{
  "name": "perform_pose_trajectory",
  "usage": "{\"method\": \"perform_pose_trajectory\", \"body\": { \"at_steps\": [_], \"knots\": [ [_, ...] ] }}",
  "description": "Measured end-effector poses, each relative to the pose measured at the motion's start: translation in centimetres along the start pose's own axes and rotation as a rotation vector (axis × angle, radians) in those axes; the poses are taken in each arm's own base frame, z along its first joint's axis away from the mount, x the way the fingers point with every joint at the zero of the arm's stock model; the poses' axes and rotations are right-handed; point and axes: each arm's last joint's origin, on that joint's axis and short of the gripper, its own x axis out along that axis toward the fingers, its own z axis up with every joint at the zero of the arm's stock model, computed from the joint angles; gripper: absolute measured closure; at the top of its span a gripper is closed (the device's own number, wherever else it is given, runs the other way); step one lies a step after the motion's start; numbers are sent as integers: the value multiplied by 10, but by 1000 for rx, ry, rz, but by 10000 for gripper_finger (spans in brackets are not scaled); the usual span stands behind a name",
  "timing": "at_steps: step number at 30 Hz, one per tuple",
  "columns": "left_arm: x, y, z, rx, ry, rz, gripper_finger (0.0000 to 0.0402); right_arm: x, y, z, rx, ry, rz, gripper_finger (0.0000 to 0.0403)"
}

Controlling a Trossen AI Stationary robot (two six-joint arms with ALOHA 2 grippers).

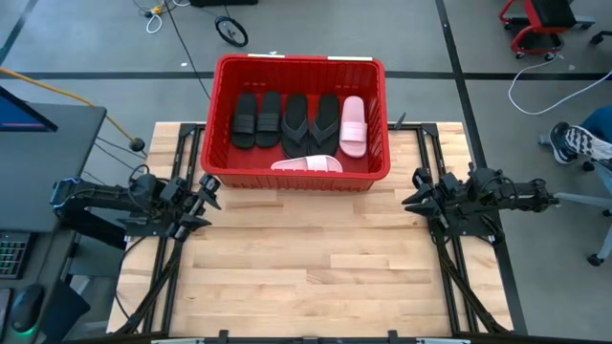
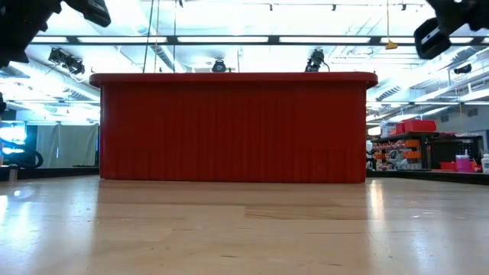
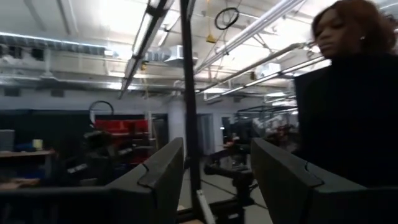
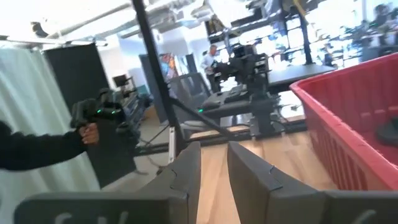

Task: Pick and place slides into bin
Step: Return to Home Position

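Observation:
The red bin (image 1: 378, 115) stands at the table's far middle; it also shows in the low view (image 2: 233, 126) and the right wrist view (image 4: 354, 124). Inside it lie two black wide-strap slides (image 1: 256, 118), two black flip-flops (image 1: 310, 124) and a pink slide (image 1: 353, 124), side by side. A second pink slide (image 1: 308, 164) lies against the bin's near wall. My left gripper (image 1: 207, 201) is open and empty, hovering off the bin's near left corner. My right gripper (image 1: 414, 194) is open and empty off the bin's near right corner.
Bare wooden tabletop (image 1: 306, 268) lies between and in front of the two arms. A person in dark clothes (image 3: 348, 106) stands at the table's near side. A foot in a blue-white sneaker (image 1: 574, 141) shows off the table's right side.

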Motion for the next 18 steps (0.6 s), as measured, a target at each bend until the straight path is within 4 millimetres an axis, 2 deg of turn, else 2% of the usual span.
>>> {"method": "perform_pose_trajectory", "body": {
  "at_steps": [9, 14, 18],
  "knots": [
    [0, 2, -5, -12, 43, 36, 213, 13, -12, -34, 68, -101, 15, 317],
    [0, 2, -6, -38, 57, 39, 207, 14, -15, -43, 94, -95, 15, 317],
    [-3, -1, 0, -65, 16, 10, 205, 14, -15, -44, 120, -95, 16, 317]
  ]
}}
